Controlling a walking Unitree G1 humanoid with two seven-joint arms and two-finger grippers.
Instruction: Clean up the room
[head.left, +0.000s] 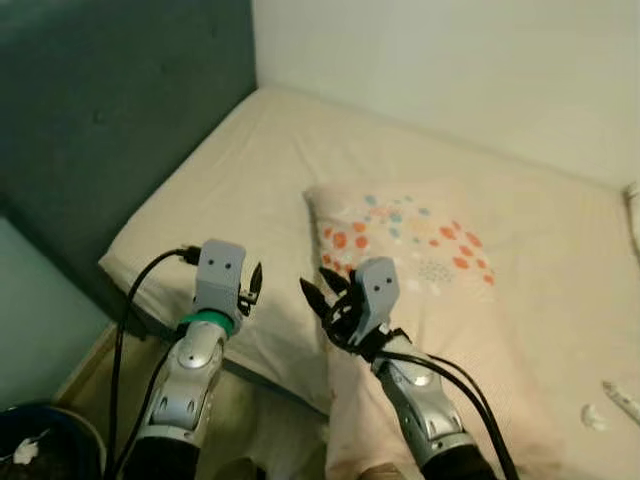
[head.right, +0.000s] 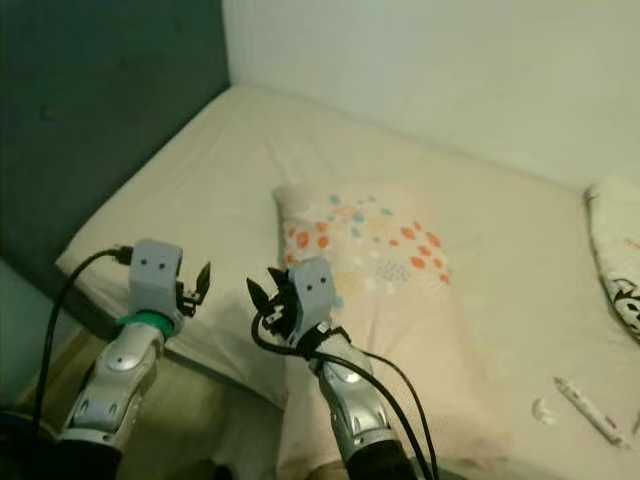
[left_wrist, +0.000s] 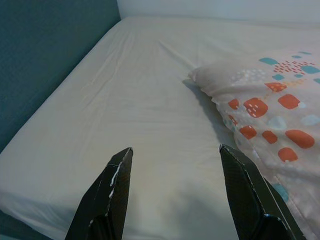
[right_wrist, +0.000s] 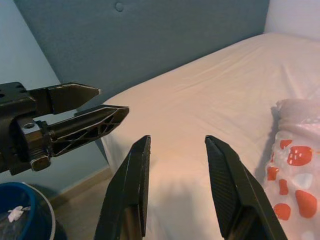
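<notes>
Both silver arms rise from the near edge of the head views, held over the near edge of the bed. On the robot's left, the left end effector hangs above the mattress corner, its two black fingers spread apart with bare sheet between them, gripping nothing. On the right, the right end effector hovers at the left edge of the pillow; its fingers are likewise parted and empty, aimed toward the left end effector and the teal headboard. The two end effectors are close but apart.

The pillow lies flat on the cream sheet, roughly mid-bed. Its long axis runs from the far middle of the mattress toward the near edge, where its near end overhangs beside the right arm. Orange, teal and pale dots cover its far half; the near half is plain. It sits well apart from the headboard, with open sheet between.

At the right edge of the bed, a second patterned cushion shows partly. Near it, on the sheet, lie a thin white pen-like stick and a small white scrap, just beside each other.

On the floor at the robot's left stands a dark blue bin with something white in it.
</notes>
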